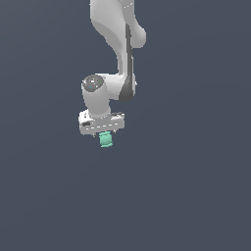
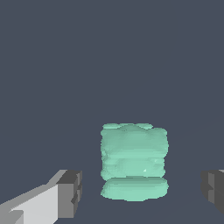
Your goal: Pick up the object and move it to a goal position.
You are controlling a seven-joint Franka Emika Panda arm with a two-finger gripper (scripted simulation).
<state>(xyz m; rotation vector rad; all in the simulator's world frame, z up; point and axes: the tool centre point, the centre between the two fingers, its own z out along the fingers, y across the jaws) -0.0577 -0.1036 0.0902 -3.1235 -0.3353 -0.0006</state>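
From outside, the arm (image 1: 115,54) hangs over the plain grey floor (image 1: 196,186), and the object (image 1: 106,139) sits right beneath the claw (image 1: 104,133), fingers hidden. The wrist view shows more: grey fingers (image 2: 70,192) spread wide, the object (image 2: 134,161) between them, gaps on both sides, nothing gripped.

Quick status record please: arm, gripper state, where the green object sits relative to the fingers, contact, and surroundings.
arm: white Panda, wrist pointing down over the object
gripper: open, fingers spread wide
object: mint-green ridged blob, lying between the fingers
contact: none visible; gaps on both sides in the wrist view
exterior view: object shows just under the gripper
surroundings: plain dark grey surface
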